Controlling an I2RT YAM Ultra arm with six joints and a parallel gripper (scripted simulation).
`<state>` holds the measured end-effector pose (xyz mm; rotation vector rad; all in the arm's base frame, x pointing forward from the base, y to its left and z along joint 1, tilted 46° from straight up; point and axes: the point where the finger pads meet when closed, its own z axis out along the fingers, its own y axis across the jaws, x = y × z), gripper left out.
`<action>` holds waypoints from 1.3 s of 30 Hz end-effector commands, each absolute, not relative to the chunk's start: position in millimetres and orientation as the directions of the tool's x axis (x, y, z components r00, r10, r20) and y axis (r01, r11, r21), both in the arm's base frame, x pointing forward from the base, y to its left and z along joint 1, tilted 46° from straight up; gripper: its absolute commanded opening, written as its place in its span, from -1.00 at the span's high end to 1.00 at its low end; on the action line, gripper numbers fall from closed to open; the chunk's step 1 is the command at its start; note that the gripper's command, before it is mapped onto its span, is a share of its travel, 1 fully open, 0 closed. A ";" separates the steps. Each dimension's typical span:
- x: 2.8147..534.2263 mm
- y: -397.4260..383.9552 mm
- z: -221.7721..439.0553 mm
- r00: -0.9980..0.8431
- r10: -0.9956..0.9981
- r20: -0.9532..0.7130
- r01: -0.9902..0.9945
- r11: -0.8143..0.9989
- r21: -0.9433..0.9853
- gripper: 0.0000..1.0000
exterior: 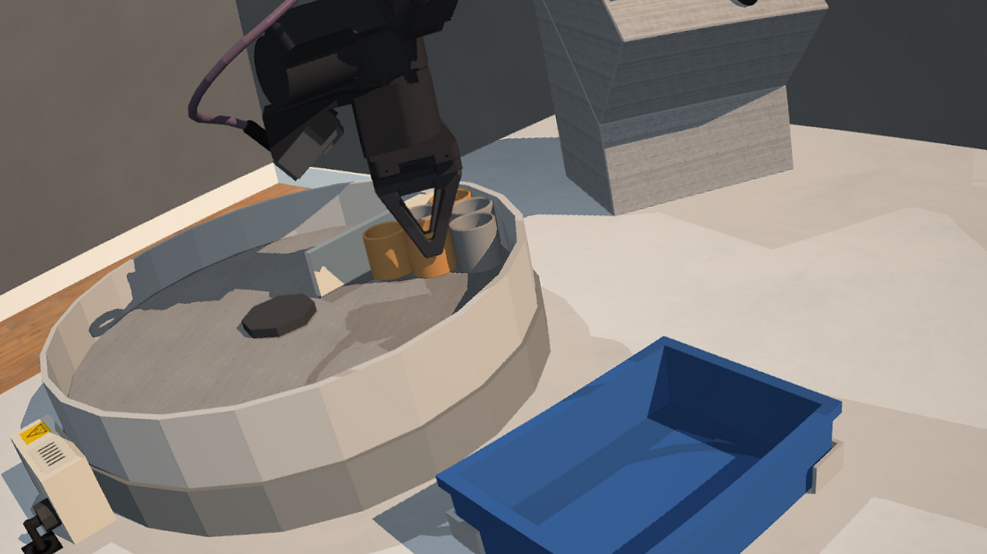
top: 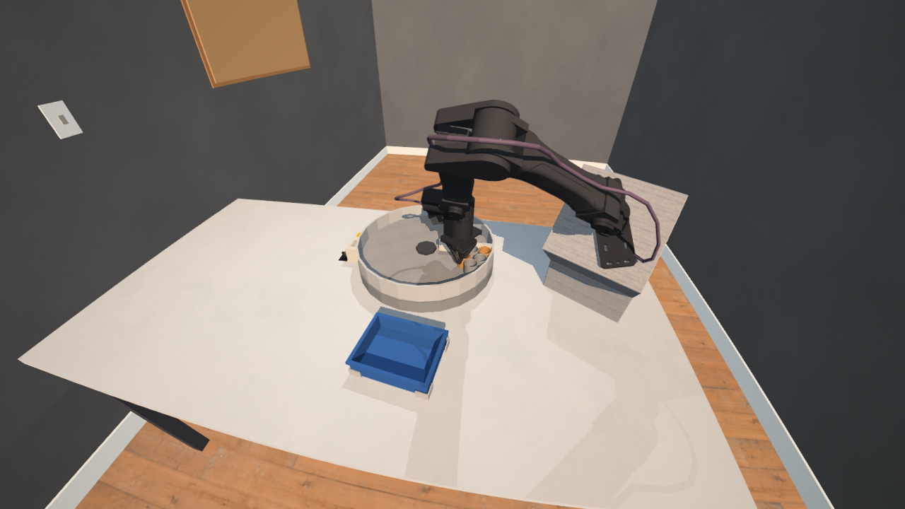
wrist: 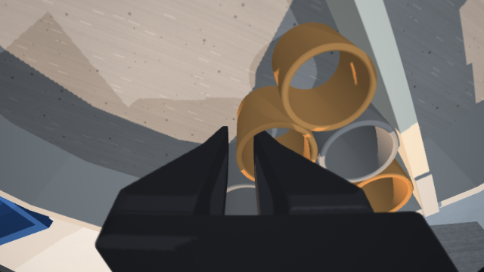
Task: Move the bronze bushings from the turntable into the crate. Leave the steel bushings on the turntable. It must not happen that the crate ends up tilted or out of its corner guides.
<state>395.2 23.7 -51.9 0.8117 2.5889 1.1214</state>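
My gripper [top: 459, 261] [exterior: 430, 252] [wrist: 240, 136] is narrowly open over the near bronze bushing [exterior: 432, 265] [wrist: 261, 102]. In the wrist view one fingertip overlaps its opening and the other is outside, with a gap around its wall. A second bronze bushing [exterior: 388, 261] [wrist: 318, 32] stands beside it, and a third [top: 483, 251] [wrist: 406, 190] is farther back. Steel bushings [exterior: 476, 246] [wrist: 352, 159] stand among them, all upright on the turntable [top: 417, 292] [exterior: 263, 442]. The blue crate [top: 392, 382] [exterior: 720, 507] is empty.
A raised wall rings the turntable. A pale divider [exterior: 336, 263] [wrist: 386, 64] stands close beside the bushings. A dark hub [top: 425, 247] [exterior: 279, 315] is at the turntable's centre. A control box [exterior: 66, 486] is on its outer side. The arm's pedestal [top: 588, 284] [exterior: 693, 148] stands on the right.
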 end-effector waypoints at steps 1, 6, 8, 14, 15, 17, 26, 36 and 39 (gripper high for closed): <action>385.6 20.7 -62.8 -0.817 0.575 0.053 0.434 0.551 0.713 0.70; 385.6 20.7 -62.8 -0.817 0.575 0.053 0.434 0.551 0.713 0.70; 385.6 20.7 -62.8 -0.817 0.575 0.053 0.434 0.551 0.713 0.70; 385.6 21.1 -62.5 -0.817 0.574 0.053 0.433 0.550 0.714 1.00; 385.6 21.1 -62.5 -0.817 0.574 0.053 0.433 0.550 0.714 1.00; 385.6 20.4 -63.1 -0.816 0.575 0.051 0.434 0.553 0.711 1.00; 385.4 21.6 -62.1 -0.818 0.573 0.055 0.432 0.548 0.716 1.00; 385.4 21.6 -62.1 -0.818 0.573 0.055 0.432 0.548 0.716 1.00; 385.4 21.6 -62.1 -0.818 0.573 0.055 0.432 0.548 0.716 1.00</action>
